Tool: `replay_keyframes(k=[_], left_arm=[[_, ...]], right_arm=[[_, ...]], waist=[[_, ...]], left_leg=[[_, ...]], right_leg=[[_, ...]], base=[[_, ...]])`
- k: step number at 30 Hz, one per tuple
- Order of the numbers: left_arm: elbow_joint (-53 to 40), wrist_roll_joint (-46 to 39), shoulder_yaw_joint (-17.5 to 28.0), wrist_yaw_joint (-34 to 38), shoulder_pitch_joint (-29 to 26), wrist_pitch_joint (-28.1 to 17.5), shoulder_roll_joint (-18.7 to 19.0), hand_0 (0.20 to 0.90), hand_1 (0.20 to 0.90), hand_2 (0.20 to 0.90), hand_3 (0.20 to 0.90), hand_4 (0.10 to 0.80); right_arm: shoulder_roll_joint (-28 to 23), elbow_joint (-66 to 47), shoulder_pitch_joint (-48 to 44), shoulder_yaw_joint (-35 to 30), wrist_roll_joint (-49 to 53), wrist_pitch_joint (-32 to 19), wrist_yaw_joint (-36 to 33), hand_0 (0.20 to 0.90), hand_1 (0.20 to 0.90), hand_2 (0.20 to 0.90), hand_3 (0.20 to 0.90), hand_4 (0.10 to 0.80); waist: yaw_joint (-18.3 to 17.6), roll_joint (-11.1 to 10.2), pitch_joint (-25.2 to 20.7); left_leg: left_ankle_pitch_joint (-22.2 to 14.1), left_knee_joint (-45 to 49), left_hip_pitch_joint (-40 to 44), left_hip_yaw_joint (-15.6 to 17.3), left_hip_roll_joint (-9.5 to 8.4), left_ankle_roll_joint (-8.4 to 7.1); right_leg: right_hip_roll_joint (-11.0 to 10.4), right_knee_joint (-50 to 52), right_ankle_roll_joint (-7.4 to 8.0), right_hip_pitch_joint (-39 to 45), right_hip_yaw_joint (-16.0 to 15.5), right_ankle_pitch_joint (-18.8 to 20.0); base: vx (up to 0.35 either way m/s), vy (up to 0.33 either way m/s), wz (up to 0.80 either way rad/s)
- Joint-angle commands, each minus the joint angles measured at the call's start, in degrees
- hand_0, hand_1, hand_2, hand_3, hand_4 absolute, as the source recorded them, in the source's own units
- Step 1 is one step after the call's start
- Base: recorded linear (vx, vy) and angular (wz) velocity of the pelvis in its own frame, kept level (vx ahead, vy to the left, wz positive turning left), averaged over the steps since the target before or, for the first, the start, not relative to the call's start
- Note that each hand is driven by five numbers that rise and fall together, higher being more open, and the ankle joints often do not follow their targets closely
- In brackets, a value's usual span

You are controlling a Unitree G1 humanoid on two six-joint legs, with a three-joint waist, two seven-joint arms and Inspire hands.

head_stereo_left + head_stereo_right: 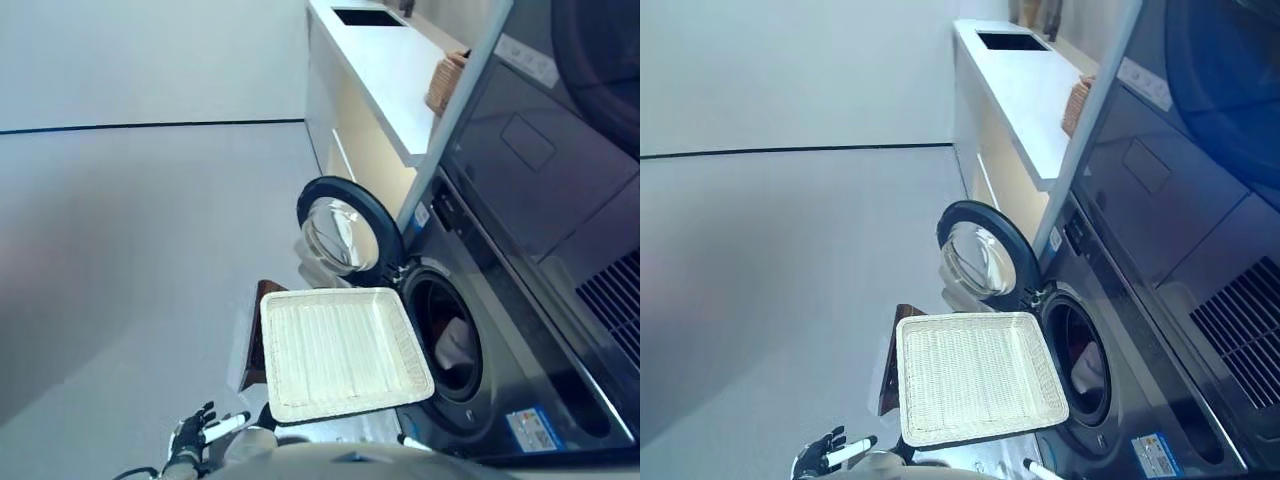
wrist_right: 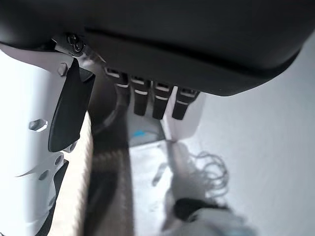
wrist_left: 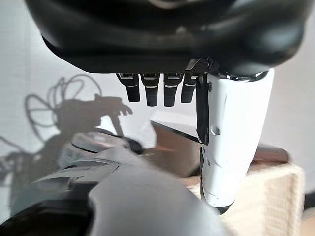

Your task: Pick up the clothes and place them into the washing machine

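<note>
The white wicker basket [image 1: 340,350] stands empty on a brown stool [image 1: 250,345] in front of the washing machine [image 1: 520,330]. The machine's round door [image 1: 345,228] hangs open. Pale clothes [image 1: 455,345] lie inside the drum. My left hand [image 1: 195,435] hangs low beside the stool, open, its white-covered thumb [image 3: 231,142] and straight fingers [image 3: 157,91] holding nothing. Of my right hand only the white thumb tip [image 1: 1035,468] shows in the eye views, below the basket near the machine's front. The right wrist view shows that hand's fingers [image 2: 147,98] straight and bare, next to the basket's side [image 2: 74,196].
A long white counter [image 1: 385,70] with a dark sink [image 1: 368,16] and a small woven basket [image 1: 445,82] runs beyond the machine. A second dark appliance [image 1: 560,140] sits above the washer. Grey floor [image 1: 130,250] spreads to the left.
</note>
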Motion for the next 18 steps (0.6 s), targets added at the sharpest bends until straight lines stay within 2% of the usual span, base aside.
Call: replay_keyframes(k=[1, 2, 3, 4, 5, 6, 7, 8, 9, 10, 11, 12, 14, 18], left_arm=[[0.75, 1.36, 0.91, -1.04, -3.9, -1.29, -0.12, 0.9, 0.9, 0.9, 0.9, 0.8], [0.76, 1.36, 0.91, -1.05, -3.89, -1.3, -0.12, 0.9, 0.9, 0.9, 0.9, 0.8], [1.1, 1.31, 0.9, -1.9, -3.65, -1.25, -0.71, 0.9, 0.9, 0.9, 0.9, 0.8], [1.11, 1.31, 0.91, -1.9, -3.67, -1.24, -0.71, 0.9, 0.9, 0.9, 0.9, 0.8], [1.64, 1.37, 1.14, -2.53, -3.81, -1.04, -1.12, 0.9, 0.9, 0.9, 0.9, 0.8], [1.65, 1.37, 1.14, -2.53, -3.84, -1.04, -1.12, 0.9, 0.9, 0.9, 0.9, 0.8], [1.59, 2.09, 0.63, -3.41, -4.27, -0.66, -1.44, 0.9, 0.9, 0.9, 0.9, 0.8], [1.48, 2.75, 0.09, -3.8, -4.53, -0.31, -1.57, 0.9, 0.9, 0.9, 0.9, 0.8], [1.47, 2.75, 0.1, -3.8, -4.55, -0.3, -1.57, 0.9, 0.9, 0.9, 0.9, 0.8], [1.4, 3.37, -0.37, -4.04, -4.71, -0.15, -1.61, 0.9, 0.9, 0.9, 0.9, 0.8], [0.92, 4.68, -1.36, -3.63, -5.41, 0.07, -1.48, 0.9, 0.9, 0.9, 0.9, 0.8], [0.92, 4.69, -1.36, -3.62, -5.42, 0.08, -1.5, 0.9, 0.9, 0.9, 0.9, 0.8], [0.31, 5.44, -1.83, -3.56, -5.88, 0.39, -0.57, 0.9, 0.9, 0.9, 0.9, 0.8], [1.33, 6.32, -1.63, -3.61, -5.82, 0.98, -0.15, 0.9, 0.9, 0.9, 0.9, 0.8]], right_arm=[[-2.26, 0.31, -1.27, -1.73, -1.91, -0.15, 1.6, 0.9, 0.9, 0.9, 0.9, 0.8], [-2.26, 0.32, -1.27, -1.74, -1.93, -0.16, 1.61, 0.9, 0.9, 0.9, 0.9, 0.8], [-2.74, 0.45, -0.92, -2.27, -3.11, -0.02, 2.08, 0.9, 0.9, 0.9, 0.9, 0.8], [-2.75, 0.45, -0.94, -2.28, -3.11, -0.01, 2.08, 0.9, 0.9, 0.9, 0.9, 0.8], [-3.27, 0.8, -0.15, -3.22, -3.64, 0.21, 2.81, 0.9, 0.9, 0.9, 0.9, 0.8], [-3.27, 0.8, -0.17, -3.23, -3.64, 0.21, 2.81, 0.9, 0.9, 0.9, 0.9, 0.8], [-3.82, 1.23, 0.09, -3.63, -4.37, 0.69, 3.55, 0.9, 0.9, 0.9, 0.9, 0.8], [-4.39, 1.8, 0.04, -4.0, -4.64, 0.9, 3.57, 0.9, 0.9, 0.9, 0.9, 0.8], [-4.39, 1.82, 0.01, -4.01, -4.64, 0.9, 3.58, 0.9, 0.9, 0.9, 0.9, 0.8], [-4.86, 2.29, -0.17, -4.57, -4.49, 1.18, 3.58, 0.9, 0.9, 0.9, 0.9, 0.8], [-5.32, 2.46, -1.02, -4.57, -4.81, 1.42, 3.56, 0.9, 0.9, 0.9, 0.9, 0.8], [-5.34, 2.48, -1.04, -4.58, -4.81, 1.41, 3.57, 0.9, 0.9, 0.9, 0.9, 0.8], [-5.9, 1.66, -2.21, -3.69, -5.0, 1.41, 3.84, 0.9, 0.9, 0.9, 0.9, 0.8], [-5.81, 0.87, -4.1, -2.73, -5.23, 1.36, 3.7, 0.9, 0.9, 0.9, 0.9, 0.8]], waist=[[-0.39, 0.37, -0.42], [-0.48, 0.39, -0.35], [-0.78, -0.54, -0.1], [-0.83, -0.51, -0.29], [-1.38, -1.15, -0.29], [-1.44, -1.17, -0.43], [-2.41, -1.29, -1.28], [-3.2, -0.38, -2.01], [-3.2, -0.46, -2.06], [-3.72, 0.28, -3.07], [-3.82, 0.84, -3.81], [-3.89, 0.84, -3.83], [-3.62, 0.84, -4.82], [-2.82, 0.7, -4.82]], left_leg=[[6.07, 3.86, 0.52, 4.78, 0.03, -0.89], [5.98, 4.01, 0.51, 4.67, 0.03, -0.91], [2.79, 9.39, 1.76, 1.3, -0.53, -0.27], [2.94, 9.37, 1.46, 1.24, -0.5, -0.29], [-0.16, 14.49, 3.65, -0.56, -1.27, 0.17], [0.01, 14.42, 3.44, -0.61, -1.29, 0.18], [-1.99, 15.54, 6.2, 0.52, -1.16, 0.46], [-3.8, 11.85, 10.86, 1.93, -0.57, 0.47], [-3.47, 11.47, 10.92, 1.97, -0.68, 0.48], [-4.2, 6.72, 12.37, 2.66, -0.96, 0.4], [-3.15, 2.65, 12.08, 1.05, -1.93, 0.03], [-3.01, 2.42, 12.15, 0.98, -1.97, 0.05], [-3.04, -1.75, 14.27, 0.8, -3.16, 0.04], [-3.63, -1.05, 14.09, 0.68, -4.42, 0.76]], right_leg=[[-1.63, -6.11, 3.72, -2.97, 0.24, 10.78], [-1.62, -6.13, 3.71, -2.85, 0.14, 10.75], [-3.24, -5.33, 3.5, -2.8, 0.05, 11.26], [-3.2, -5.35, 3.47, -3.07, 0.0, 11.39], [-4.38, -4.66, 3.36, -3.23, -0.31, 11.96], [-4.39, -4.68, 3.35, -3.44, -0.35, 12.06], [-5.16, -3.85, 3.23, -4.35, -1.36, 12.26], [-4.89, -3.3, 3.55, -4.47, -2.25, 11.77], [-4.97, -3.33, 3.54, -4.57, -2.23, 11.87], [-4.8, -3.36, 3.92, -5.04, -2.61, 11.68], [-4.9, -3.72, 4.47, -5.51, -2.9, 12.1], [-4.93, -3.75, 4.49, -5.5, -2.98, 12.1], [-5.82, -4.3, 5.45, -5.21, -3.29, 12.62], [-6.84, -4.98, 6.06, -4.27, -2.42, 13.3]], base=[[-0.06, 0.053, 0.32], [-0.113, 0.078, 0.18], [-0.088, 0.048, 0.19], [-0.181, 0.073, 0.17], [-0.102, 0.022, 0.13], [-0.181, 0.077, 0.24], [-0.1, 0.118, 0.22], [-0.099, 0.117, 0.26], [-0.018, 0.124, 0.23], [-0.028, 0.165, 0.38], [-0.023, 0.167, 0.34], [-0.014, 0.154, 0.27], [0.026, 0.123, 0.1], [0.013, 0.09, 0.02]])
